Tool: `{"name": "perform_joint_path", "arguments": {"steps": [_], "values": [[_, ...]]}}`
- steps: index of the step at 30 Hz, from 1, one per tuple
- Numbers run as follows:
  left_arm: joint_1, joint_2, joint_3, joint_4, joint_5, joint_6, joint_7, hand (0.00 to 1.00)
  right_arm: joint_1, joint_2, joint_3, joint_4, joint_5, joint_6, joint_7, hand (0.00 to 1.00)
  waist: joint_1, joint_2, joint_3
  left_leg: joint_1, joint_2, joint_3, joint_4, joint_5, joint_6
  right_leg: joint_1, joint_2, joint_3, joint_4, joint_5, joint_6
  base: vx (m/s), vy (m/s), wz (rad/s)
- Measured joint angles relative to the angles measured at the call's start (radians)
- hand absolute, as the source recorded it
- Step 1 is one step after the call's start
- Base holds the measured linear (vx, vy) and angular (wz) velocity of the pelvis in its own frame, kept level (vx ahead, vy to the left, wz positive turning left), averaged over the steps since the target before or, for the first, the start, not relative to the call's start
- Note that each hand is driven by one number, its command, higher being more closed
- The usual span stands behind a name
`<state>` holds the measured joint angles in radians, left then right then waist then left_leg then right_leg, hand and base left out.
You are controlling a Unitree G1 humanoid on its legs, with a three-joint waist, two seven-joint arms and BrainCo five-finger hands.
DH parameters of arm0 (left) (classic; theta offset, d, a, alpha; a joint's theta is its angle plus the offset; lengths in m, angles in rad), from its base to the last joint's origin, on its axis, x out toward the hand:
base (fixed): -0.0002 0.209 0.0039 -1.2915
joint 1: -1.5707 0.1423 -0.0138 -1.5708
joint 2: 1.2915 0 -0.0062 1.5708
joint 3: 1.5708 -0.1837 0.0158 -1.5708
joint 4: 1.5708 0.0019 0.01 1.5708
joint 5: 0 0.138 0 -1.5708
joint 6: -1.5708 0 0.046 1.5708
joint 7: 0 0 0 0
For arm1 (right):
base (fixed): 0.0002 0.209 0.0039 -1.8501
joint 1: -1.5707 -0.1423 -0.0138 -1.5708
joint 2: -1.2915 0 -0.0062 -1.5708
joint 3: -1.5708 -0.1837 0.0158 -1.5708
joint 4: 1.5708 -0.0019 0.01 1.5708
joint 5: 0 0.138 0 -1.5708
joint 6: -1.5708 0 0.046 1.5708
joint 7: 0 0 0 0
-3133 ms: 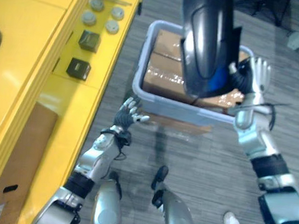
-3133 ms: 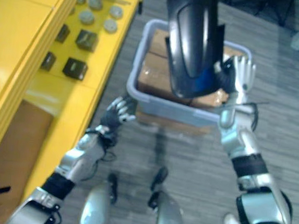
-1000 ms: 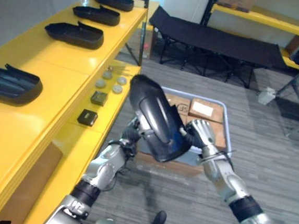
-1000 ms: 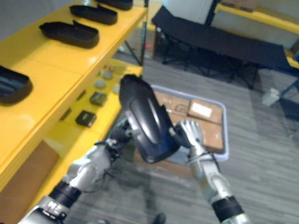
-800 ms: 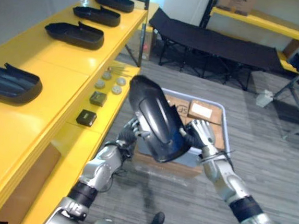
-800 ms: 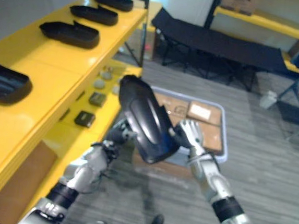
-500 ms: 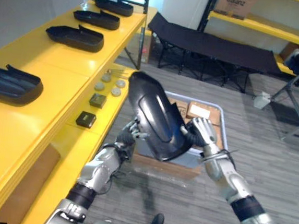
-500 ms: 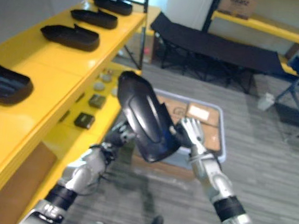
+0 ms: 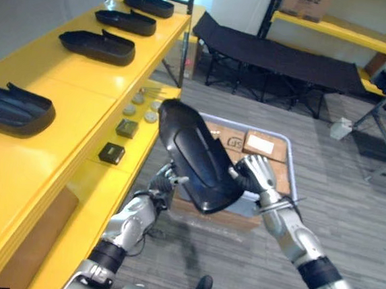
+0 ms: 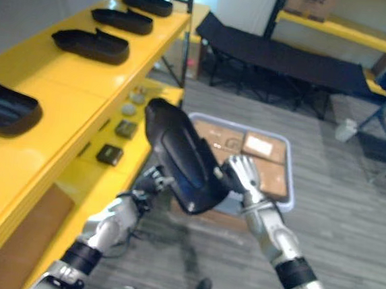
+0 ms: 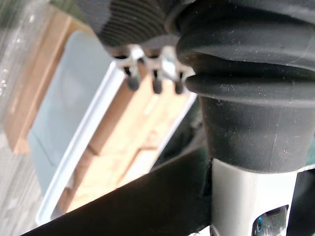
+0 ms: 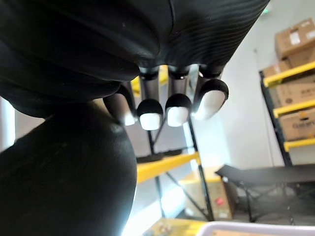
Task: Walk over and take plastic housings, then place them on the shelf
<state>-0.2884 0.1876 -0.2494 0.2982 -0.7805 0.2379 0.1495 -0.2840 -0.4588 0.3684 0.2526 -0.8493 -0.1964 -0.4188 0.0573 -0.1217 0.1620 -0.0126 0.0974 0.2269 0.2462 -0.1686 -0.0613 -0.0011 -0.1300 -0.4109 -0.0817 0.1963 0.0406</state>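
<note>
Housing hangs over the bin, gripped by the closed right hand — left hand open at its other side. One loose push and it could slip before the shelf.

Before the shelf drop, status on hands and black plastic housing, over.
Black plastic housing up between both hands: right hand closed on its side, left hand at its lower edge. Above grey bin of cardboard boxes. Yellow shelf on left holds more housings.
</note>
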Motion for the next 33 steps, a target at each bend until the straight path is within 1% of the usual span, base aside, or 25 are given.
{"name": "perform_joint_path", "arguments": {"steps": [3, 7, 8, 9, 13, 15, 18, 21, 23, 28, 33], "values": [[0.0, 0.0, 0.0, 0.0, -0.007, -0.011, 0.03, 0.0, 0.003, 0.0, 0.004, 0.0, -0.029, 0.0, -0.002, 1.0, 0.0, 0.0, 0.0, 0.0, 0.0, 0.0, 0.0, 0.0, 0.0, 0.0, 0.0, 0.001, -0.008, -0.001, 0.0, 0.0, 0.0, 0.0], [0.0, 0.001, 0.001, 0.0, -0.009, -0.018, 0.054, 0.0, 0.01, 0.0, 0.014, 0.0, -0.031, 0.0, -0.018, 1.0, 0.0, 0.003, 0.0, 0.0, 0.0, 0.0, 0.001, 0.0, 0.0, 0.0, 0.0, 0.0, -0.008, -0.008, -0.004, 0.0, 0.0, 0.0], [0.0, 0.001, 0.001, 0.0, -0.019, -0.018, 0.056, 1.0, 0.015, 0.0, 0.019, 0.0, -0.032, 0.0, -0.021, 1.0, 0.0, 0.005, -0.001, 0.0, 0.001, 0.0, 0.0, 0.0, 0.0, 0.0, 0.0, -0.001, -0.008, -0.008, -0.005, 0.0, 0.0, 0.0], [0.0, 0.0, 0.001, 0.0, -0.037, -0.018, 0.063, 1.0, 0.019, 0.0, 0.024, 0.0, -0.033, 0.0, -0.022, 1.0, 0.0, 0.006, -0.001, 0.0, 0.001, -0.001, 0.0, 0.0, 0.0, 0.0, 0.0, -0.001, -0.008, -0.009, -0.005, 0.0, 0.0, 0.0], [0.0, 0.0, 0.002, 0.007, -0.039, -0.022, 0.068, 1.0, 0.039, 0.0, 0.037, 0.0, -0.033, -0.002, -0.028, 1.0, 0.0, 0.006, -0.001, -0.001, 0.0, -0.002, 0.0, 0.0, 0.0, 0.0, 0.0, -0.002, -0.007, -0.008, -0.005, 0.0, 0.0, 0.0], [0.0, -0.002, 0.002, 0.009, -0.058, -0.023, 0.07, 1.0, 0.049, 0.005, 0.053, 0.0, -0.033, -0.002, -0.028, 1.0, 0.0, 0.006, -0.001, -0.001, 0.0, -0.003, 0.0, 0.0, 0.0, 0.0, 0.0, -0.003, -0.003, -0.006, -0.002, 0.0, 0.0, 0.0], [0.0, -0.003, 0.003, 0.028, -0.118, -0.029, 0.075, 1.0, 0.055, 0.018, 0.064, 0.0, -0.032, -0.002, -0.031, 1.0, 0.001, 0.006, -0.001, -0.001, 0.0, -0.003, 0.001, -0.001, 0.0, 0.0, 0.0, -0.003, 0.001, -0.004, -0.001, 0.0, 0.0, 0.0], [0.0, -0.008, 0.008, 0.053, -0.125, -0.056, 0.076, 1.0, 0.055, 0.035, 0.088, -0.002, -0.03, -0.003, -0.049, 1.0, 0.0, 0.006, -0.001, -0.002, -0.001, -0.003, 0.005, -0.003, 0.001, 0.0, -0.001, -0.003, 0.001, -0.004, 0.0, 0.0, 0.0, 0.0], [0.0, -0.006, 0.009, 0.071, -0.125, -0.064, 0.077, 1.0, 0.055, 0.052, 0.1, -0.006, -0.029, -0.003, -0.064, 1.0, 0.0, 0.006, -0.001, -0.004, -0.001, -0.004, 0.005, -0.003, 0.002, 0.0, -0.001, -0.003, 0.0, -0.004, 0.0, 0.0, 0.0, 0.0], [0.001, -0.003, 0.008, 0.083, -0.127, -0.067, 0.077, 1.0, 0.055, 0.065, 0.124, -0.01, -0.029, -0.003, -0.086, 1.0, 0.002, 0.006, -0.001, -0.004, -0.002, -0.004, 0.006, -0.004, 0.003, 0.001, -0.004, -0.003, -0.005, -0.004, 0.0, 0.0, 0.0, 0.0], [0.001, 0.004, -0.007, 0.083, -0.179, -0.071, 0.077, 1.0, 0.055, 0.081, 0.129, -0.023, -0.027, -0.003, -0.11, 1.0, 0.002, 0.006, -0.001, -0.005, -0.003, -0.005, 0.006, -0.004, 0.003, 0.001, -0.005, -0.005, -0.003, -0.005, 0.0, 0.0, 0.0, 0.0]]}}
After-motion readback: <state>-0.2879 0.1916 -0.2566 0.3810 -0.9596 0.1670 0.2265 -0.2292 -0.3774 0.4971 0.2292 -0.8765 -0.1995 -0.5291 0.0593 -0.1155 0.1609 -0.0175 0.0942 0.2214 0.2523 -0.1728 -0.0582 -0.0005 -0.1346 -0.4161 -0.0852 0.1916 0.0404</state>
